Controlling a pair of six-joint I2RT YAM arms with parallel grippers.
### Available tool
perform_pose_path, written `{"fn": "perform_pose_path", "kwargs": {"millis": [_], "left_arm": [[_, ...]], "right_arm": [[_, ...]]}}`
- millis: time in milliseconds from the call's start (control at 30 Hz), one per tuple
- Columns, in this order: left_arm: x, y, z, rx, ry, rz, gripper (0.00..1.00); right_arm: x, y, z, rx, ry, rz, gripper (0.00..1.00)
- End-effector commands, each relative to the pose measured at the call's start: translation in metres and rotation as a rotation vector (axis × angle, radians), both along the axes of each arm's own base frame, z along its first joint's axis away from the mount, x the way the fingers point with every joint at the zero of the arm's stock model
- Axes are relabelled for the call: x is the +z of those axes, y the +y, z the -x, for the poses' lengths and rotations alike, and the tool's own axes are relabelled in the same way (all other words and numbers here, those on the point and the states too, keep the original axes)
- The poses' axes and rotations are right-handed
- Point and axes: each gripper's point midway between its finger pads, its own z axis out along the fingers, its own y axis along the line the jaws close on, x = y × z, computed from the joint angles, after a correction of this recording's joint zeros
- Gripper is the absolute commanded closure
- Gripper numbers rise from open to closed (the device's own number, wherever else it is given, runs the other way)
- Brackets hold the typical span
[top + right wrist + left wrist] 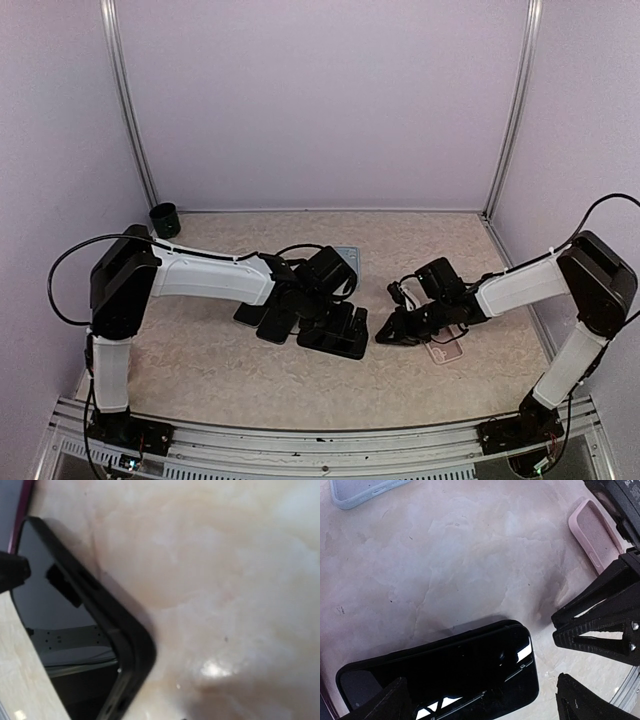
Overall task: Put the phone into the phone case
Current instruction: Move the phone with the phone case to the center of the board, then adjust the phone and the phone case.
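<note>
Top view: we found the left tool (345, 322) open over a glossy black slab phone (325, 342) on the beige marbled worktop (200, 345). Of the right tool (392, 335) we could not tell the grip.
Left wrist: a pink rubbery case (594, 535) lay apart.
Right wrist: the phone's corner showed.

I see phone (335, 340) on table (200, 345) under left gripper (335, 322), right gripper (392, 335) just right of it; far case (348, 252) behind; second case (447, 351) under right arm (520, 285).

The white-and-black left arm (210, 275) reaches inward, its black 2-finger left gripper (335, 325) spread wide, pointing down. The matching right arm (520, 285) reaches toward it, its right gripper (392, 335) low with fingers nearly together.
</note>
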Motion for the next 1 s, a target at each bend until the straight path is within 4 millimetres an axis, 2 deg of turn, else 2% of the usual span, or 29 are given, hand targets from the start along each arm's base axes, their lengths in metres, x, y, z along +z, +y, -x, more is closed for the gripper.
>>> {"fn": "perform_pose_path", "kwargs": {"millis": [0, 133, 333, 433, 800, 967], "left_arm": [[-0.008, 0.016, -0.008, 0.043, -0.02, -0.052, 0.01], [0.005, 0.039, -0.017, 0.101, -0.061, -0.058, 0.01], [0.0, 0.077, -0.024, 0.161, -0.072, -0.117, 0.01], [-0.003, 0.087, -0.023, 0.173, -0.067, -0.118, 0.01], [-0.02, 0.087, -0.018, 0.157, -0.038, -0.135, 0.01], [-0.02, 0.085, -0.017, 0.151, -0.033, -0.121, 0.01]], "right_arm": [[0.004, 0.019, -0.001, 0.042, -0.027, -0.039, 0.86], [0.008, 0.024, 0.0, 0.051, -0.041, -0.063, 0.92], [0.016, 0.033, 0.0, 0.064, -0.065, -0.069, 0.93], [0.01, 0.035, -0.002, 0.06, -0.062, -0.036, 0.93], [-0.008, 0.04, 0.0, 0.064, -0.042, 0.043, 0.94], [0.013, 0.038, 0.002, 0.059, -0.084, 0.023, 0.94]]}}
